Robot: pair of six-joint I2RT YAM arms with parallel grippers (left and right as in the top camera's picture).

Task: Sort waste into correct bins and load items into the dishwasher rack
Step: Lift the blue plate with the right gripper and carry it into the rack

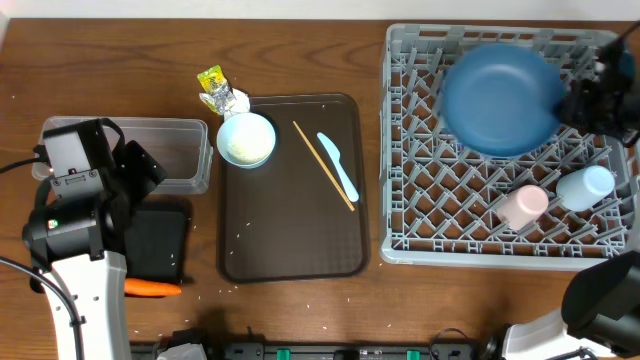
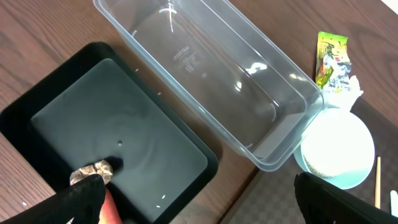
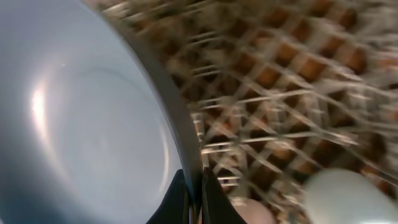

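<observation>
At the left, my left tool [image 2: 196,186] hangs with its fingers wide apart above the black tray [image 2: 124,118]. A brown food lump [image 2: 93,171] sits near one corner of it, the carrot [image 1: 150,288] lies in it, and the clear tub [image 2: 205,68] stands alongside. In the middle, the wrapper [image 1: 212,85] lies just beside the bowl [image 1: 246,139] of rice on the brown tray [image 1: 290,230], with a chopstick [image 1: 323,165] and the knife [image 1: 339,165] to its right. At the right, my right tool [image 3: 194,193] is clamped on the rim of the blue plate [image 1: 498,100] over the grey rack [image 1: 400,200], where the pink cup [image 1: 523,205] and light-blue cup [image 1: 585,187] lie.
</observation>
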